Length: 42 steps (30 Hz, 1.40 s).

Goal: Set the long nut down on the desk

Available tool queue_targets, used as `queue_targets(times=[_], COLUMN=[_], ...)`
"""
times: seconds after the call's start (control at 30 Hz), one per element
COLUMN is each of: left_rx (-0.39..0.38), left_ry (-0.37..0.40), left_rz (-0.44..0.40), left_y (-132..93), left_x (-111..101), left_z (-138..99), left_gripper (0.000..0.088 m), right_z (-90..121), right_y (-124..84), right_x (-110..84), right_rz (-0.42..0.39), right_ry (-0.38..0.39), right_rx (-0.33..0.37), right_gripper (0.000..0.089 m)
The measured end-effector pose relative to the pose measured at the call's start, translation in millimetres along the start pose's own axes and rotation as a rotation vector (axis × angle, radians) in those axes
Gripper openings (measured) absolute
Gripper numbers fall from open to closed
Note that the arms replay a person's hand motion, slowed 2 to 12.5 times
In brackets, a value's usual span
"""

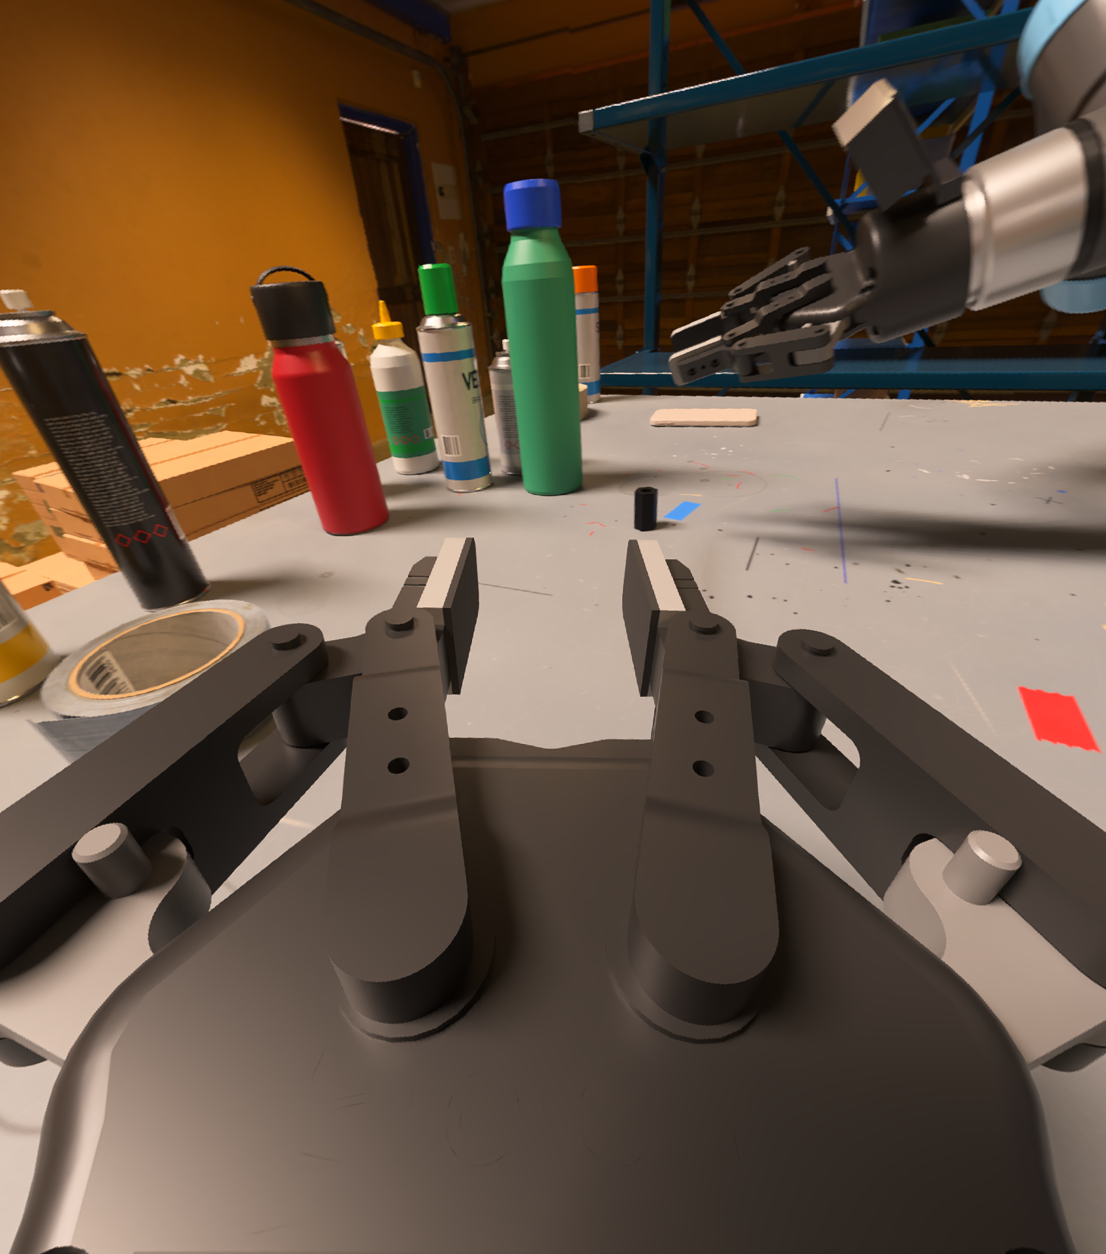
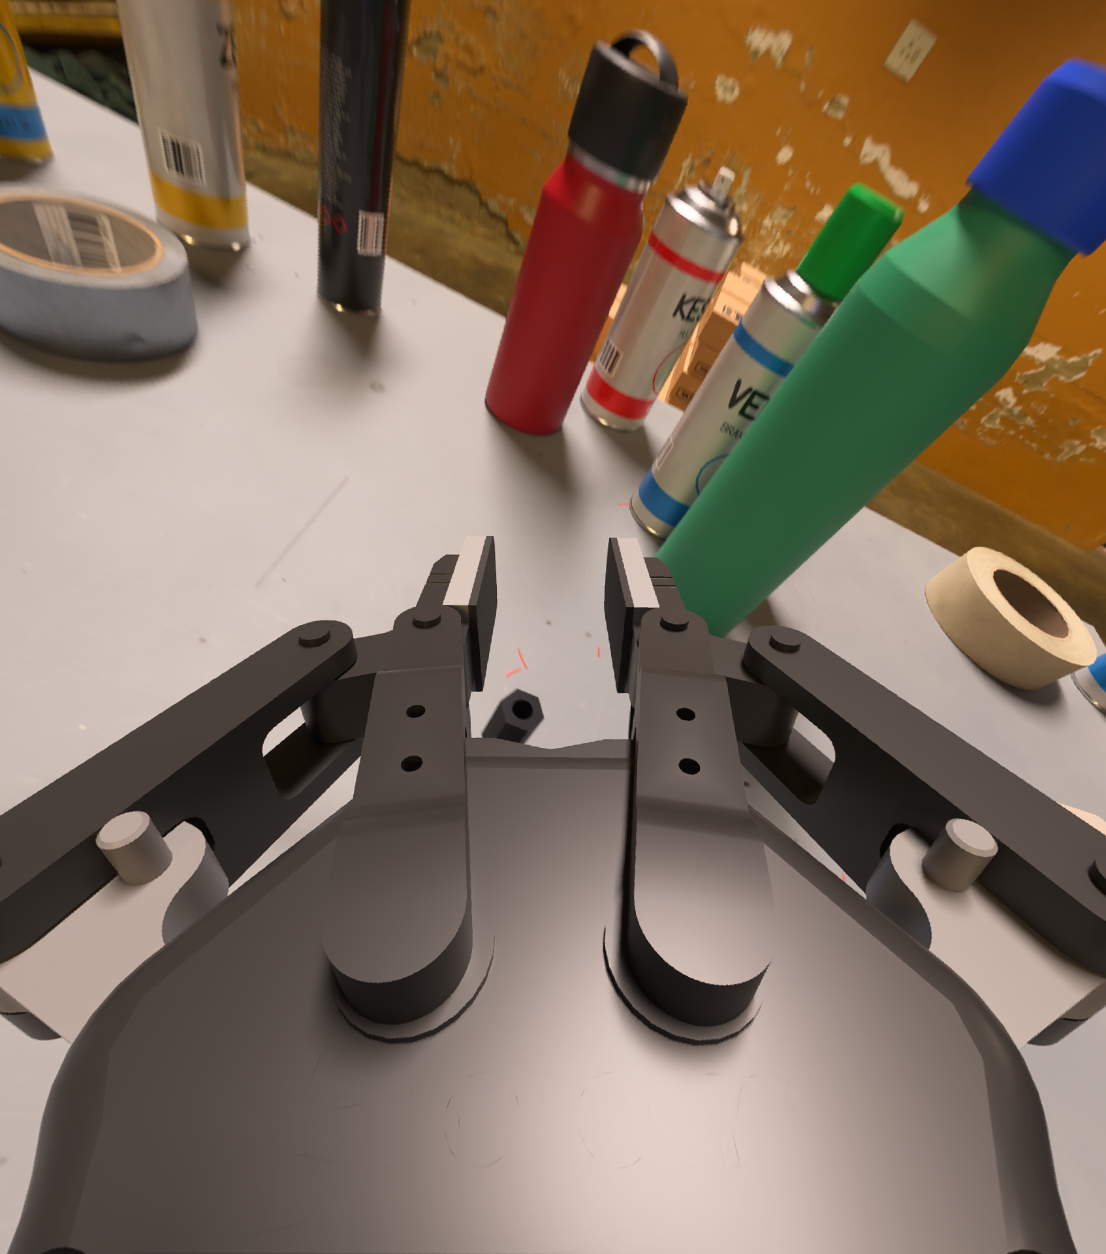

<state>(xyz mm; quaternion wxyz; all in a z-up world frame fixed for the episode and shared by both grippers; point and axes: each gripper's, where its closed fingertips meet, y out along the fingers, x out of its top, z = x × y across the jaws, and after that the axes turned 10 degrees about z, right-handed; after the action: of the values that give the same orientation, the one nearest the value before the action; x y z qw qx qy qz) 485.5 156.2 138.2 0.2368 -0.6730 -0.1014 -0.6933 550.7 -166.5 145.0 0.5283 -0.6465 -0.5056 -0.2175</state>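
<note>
The long nut [image 1: 644,508] is a small black hex piece standing upright on the grey desk [image 1: 876,644], beside a blue tape patch. My left gripper [image 1: 550,597] is open and empty, low over the desk, with the nut some way ahead of its fingertips. My right gripper [image 2: 550,597] is open and empty, above the desk. The nut [image 2: 515,716] shows below it, near the base of its fingers. In the left wrist view the right gripper [image 1: 693,359] hangs in the air above and beyond the nut.
A green bottle [image 1: 540,359], red bottle [image 1: 326,421], several spray cans [image 1: 455,393] and a black can [image 1: 96,461] stand at the desk's far left. A grey tape roll [image 1: 150,658] lies at the left. A beige tape roll [image 2: 1011,624] and a pale pad [image 1: 704,416] lie farther off.
</note>
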Motion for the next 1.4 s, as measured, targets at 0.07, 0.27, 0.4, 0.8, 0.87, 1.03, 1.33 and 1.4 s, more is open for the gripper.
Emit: queue_targets(times=[0.07,0.27,0.4,0.8,0.87,1.03,1.33,1.4], left_rx=[0.026,0.096,0.138,0.23,0.241,0.27,0.326,0.334], left_ry=[0.004,0.013,0.013,0.002,0.002,0.007,0.027,0.03], left_rz=[0.0,0.001,0.003,0.003,0.002,0.0,-0.007,-0.013], left_y=[-1.3,-5.1,-7.8,-15.5,-16.5,-18.8,-22.6,-23.5], left_x=[-0.1,-1.0,-2.0,-6.0,-6.6,-8.5,-11.1,-10.9], left_z=[4.2,15.7,22.9,40.9,43.1,48.4,56.4,57.3], left_gripper=[0.0392,0.0397,0.0407,0.0448,0.0456,0.0468,0.0479,0.048], right_z=[5.7,24.8,39.7,92.4,101.0,121.2,146.9,151.2], right_y=[-7.1,-26.3,-37.8,-61.8,-63.8,-65.0,-56.5,-53.3], right_x=[7.3,23.9,33.2,55.5,58.4,61.6,58.1,54.7], right_rz=[-0.045,-0.155,-0.222,-0.405,-0.435,-0.498,-0.511,-0.477], right_ry=[0.019,0.061,0.084,0.162,0.175,0.193,0.101,0.069], right_rx=[-0.005,-0.023,-0.033,-0.034,-0.036,-0.052,-0.126,-0.131], right_gripper=[0.0299,0.033,0.0345,0.0366,0.0366,0.0342,0.0327,0.0328])
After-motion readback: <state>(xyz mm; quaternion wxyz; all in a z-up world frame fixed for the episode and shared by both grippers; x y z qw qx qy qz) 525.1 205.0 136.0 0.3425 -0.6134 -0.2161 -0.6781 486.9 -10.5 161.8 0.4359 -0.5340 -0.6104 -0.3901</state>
